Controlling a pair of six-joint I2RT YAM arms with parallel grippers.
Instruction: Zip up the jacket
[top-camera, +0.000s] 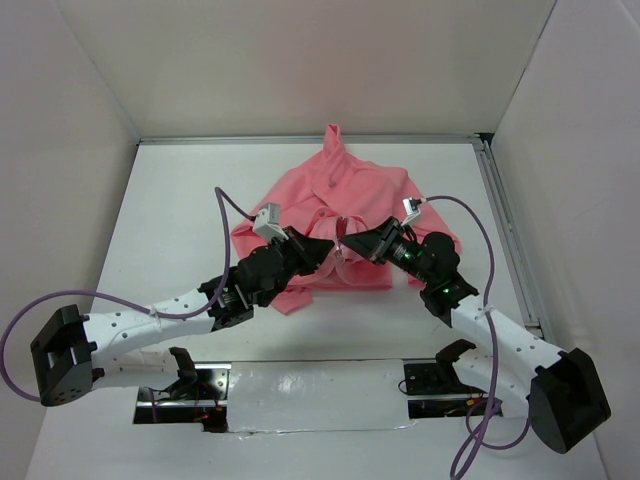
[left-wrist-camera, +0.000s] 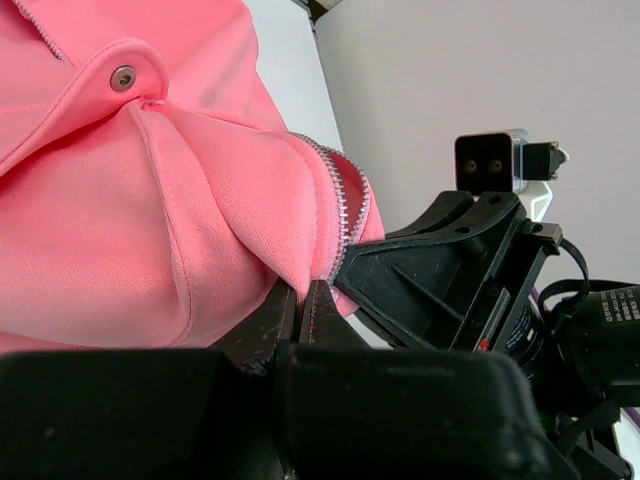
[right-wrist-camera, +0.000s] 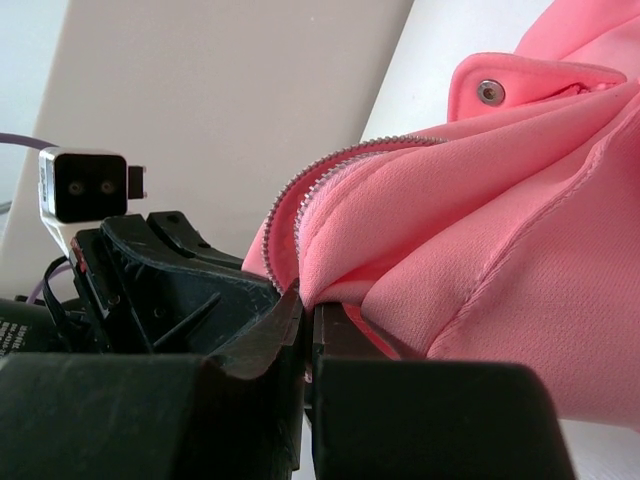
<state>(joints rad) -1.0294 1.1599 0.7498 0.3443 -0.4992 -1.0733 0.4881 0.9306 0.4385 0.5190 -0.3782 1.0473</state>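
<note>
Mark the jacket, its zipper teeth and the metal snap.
jacket (top-camera: 355, 195), top external view, middle of the pink fabric heap.
zipper teeth (right-wrist-camera: 300, 177), right wrist view, curved row along the fabric edge.
snap (left-wrist-camera: 123, 77), left wrist view, centre of the metal stud.

White counter (top-camera: 170, 210) sitting boxed in by plain pale walls (top-camera: 300, 60) along far, left and right edges. Metal rail (top-camera: 508, 235) running down right edge. Even, soft light falling throughout.

Jacket (top-camera: 350, 195) plain salmon-pink w/ silvery zipper teeth (left-wrist-camera: 358, 205), grey snap (left-wrist-camera: 123, 77); table (top-camera: 180, 200) white.
</note>
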